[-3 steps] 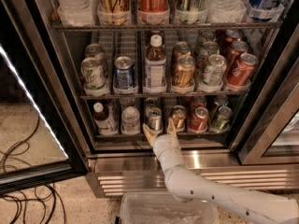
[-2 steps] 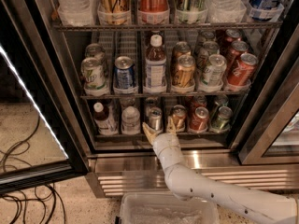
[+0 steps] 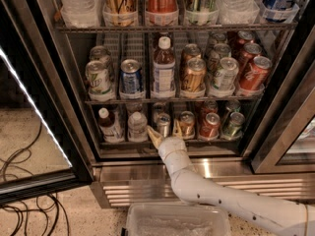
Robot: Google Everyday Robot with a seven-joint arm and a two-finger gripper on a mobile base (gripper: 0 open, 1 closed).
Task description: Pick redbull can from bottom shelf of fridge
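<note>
Your redbull can (image 3: 163, 123) stands upright in the front row of the bottom shelf (image 3: 123, 142) of the fridge (image 3: 221, 167). Its long axis is vertical and its shiny top faces up toward the rack above. A white-capped bottle (image 3: 137, 127) stands just beside it on one side and a brown-gold can (image 3: 186, 124) just beside it on the other.

The gripper (image 3: 165, 132) is at the shelf's front edge, right at the can. Its fingers (image 3: 153, 136) are spread, one on each side of the can's lower body. You cannot tell from here whether the pads touch it.

Judge the reach as done or nearly so, since the arm is in place and lined up. What is left is the grasp itself, then the lift clear of the rack and the pull out of the fridge. Nothing shows the can raised or tilted, so count it as not yet picked. A side-on pinch across its narrow body suits an upright can, but mind the neighbours when you close.
</note>
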